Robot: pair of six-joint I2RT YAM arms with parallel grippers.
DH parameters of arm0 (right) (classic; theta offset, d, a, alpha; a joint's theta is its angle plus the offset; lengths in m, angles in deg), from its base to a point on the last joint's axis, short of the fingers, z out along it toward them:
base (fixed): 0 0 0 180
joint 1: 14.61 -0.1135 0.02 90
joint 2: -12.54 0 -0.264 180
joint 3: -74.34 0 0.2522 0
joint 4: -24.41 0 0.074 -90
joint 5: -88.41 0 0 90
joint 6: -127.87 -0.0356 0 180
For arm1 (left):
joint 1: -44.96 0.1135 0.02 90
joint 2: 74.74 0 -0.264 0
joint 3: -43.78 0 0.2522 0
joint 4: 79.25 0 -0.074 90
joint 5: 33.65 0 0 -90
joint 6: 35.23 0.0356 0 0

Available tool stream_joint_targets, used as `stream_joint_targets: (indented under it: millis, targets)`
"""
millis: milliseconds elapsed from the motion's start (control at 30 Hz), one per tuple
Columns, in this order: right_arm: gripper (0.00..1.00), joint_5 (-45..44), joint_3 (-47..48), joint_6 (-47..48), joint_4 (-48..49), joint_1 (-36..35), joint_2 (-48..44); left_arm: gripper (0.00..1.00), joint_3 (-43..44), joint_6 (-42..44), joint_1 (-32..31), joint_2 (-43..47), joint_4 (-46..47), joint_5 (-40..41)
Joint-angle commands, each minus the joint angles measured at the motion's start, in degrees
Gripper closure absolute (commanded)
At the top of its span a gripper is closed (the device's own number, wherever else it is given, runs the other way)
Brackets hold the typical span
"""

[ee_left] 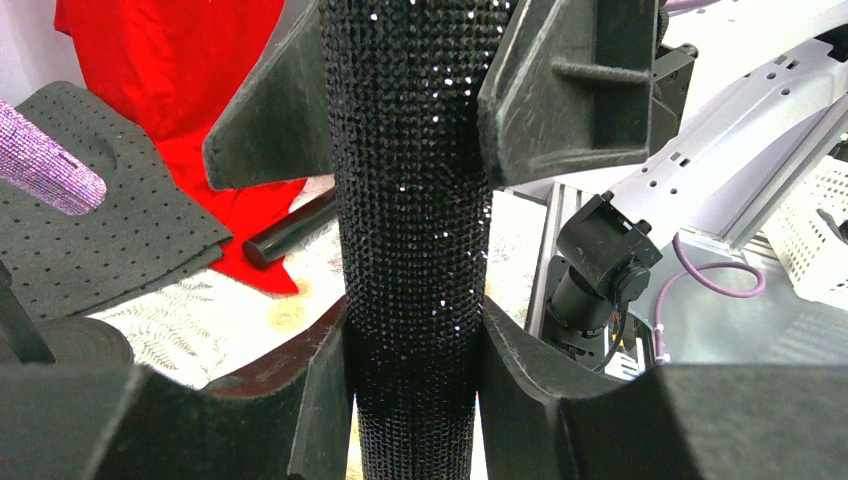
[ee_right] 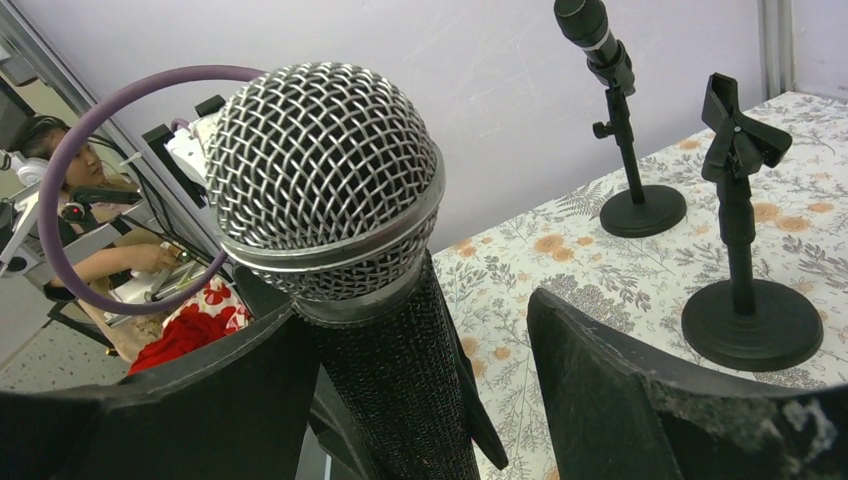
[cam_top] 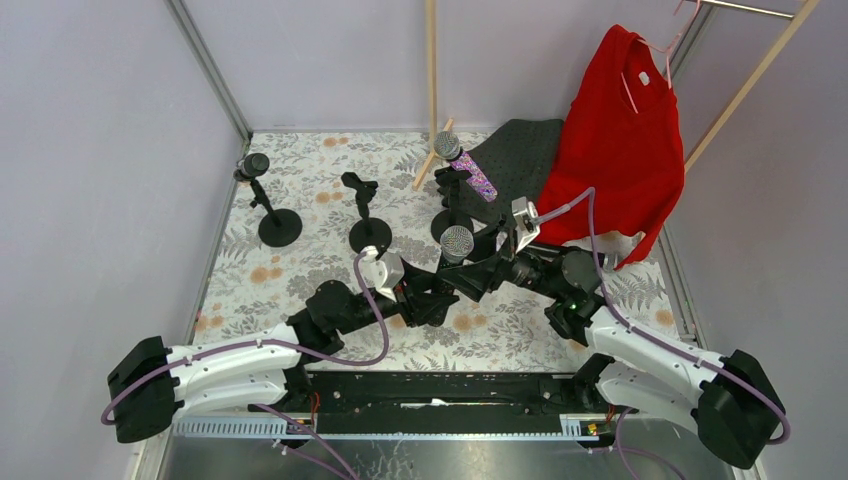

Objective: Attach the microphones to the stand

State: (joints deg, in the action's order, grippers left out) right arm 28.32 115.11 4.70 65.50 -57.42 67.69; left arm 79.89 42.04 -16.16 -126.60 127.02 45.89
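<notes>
showing the left gripper (ee_left: 415, 400) clenched on the black microphone (ee_left: 415, 200) over the table (cam_top: 300, 280) (head cropped out here, seen only from the right wrist). right gripper (ee_right: 420, 330) straddles its neck, one finger (ee_right: 620, 390) standing off. beyond, an empty stand (ee_right: 745, 250); farthest, the purple microphone (cam_top: 470, 170) in another stand (cam_top: 453, 205), base partly hidden.

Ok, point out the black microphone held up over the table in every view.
Top view: black microphone at the centre, mesh head towards the camera.
Left wrist: its sparkly black body runs upright down the middle; the head is out of frame.
Right wrist: its mesh head is close up, left of centre.
Shared landmark: floral tablecloth.
</notes>
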Motion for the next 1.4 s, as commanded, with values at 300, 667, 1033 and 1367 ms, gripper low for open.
stream_joint_targets:
  millis: [300, 667, 1033, 1367]
  targets:
    - [0.54, 0.4, -1.4, -0.2, 7.8, -1.0, 0.8, 0.65, 0.5, 0.4, -0.2, 0.4, 3.7, 0.6]
    - [0.94, -12.2, -3.1, 7.5, -6.7, -1.0, -11.6, 0.01, -6.2, 2.3, -0.2, 10.4, -6.3, 20.2]
    - [0.96, -17.4, -5.0, 12.1, -26.5, -1.0, -24.6, 0.01, -20.0, 6.4, 1.8, 4.1, 16.7, 49.1]
    - [0.97, -18.0, -3.9, 12.7, -38.2, -1.0, -31.8, 0.01, -14.4, 3.7, 25.8, -18.6, 33.9, 31.3]
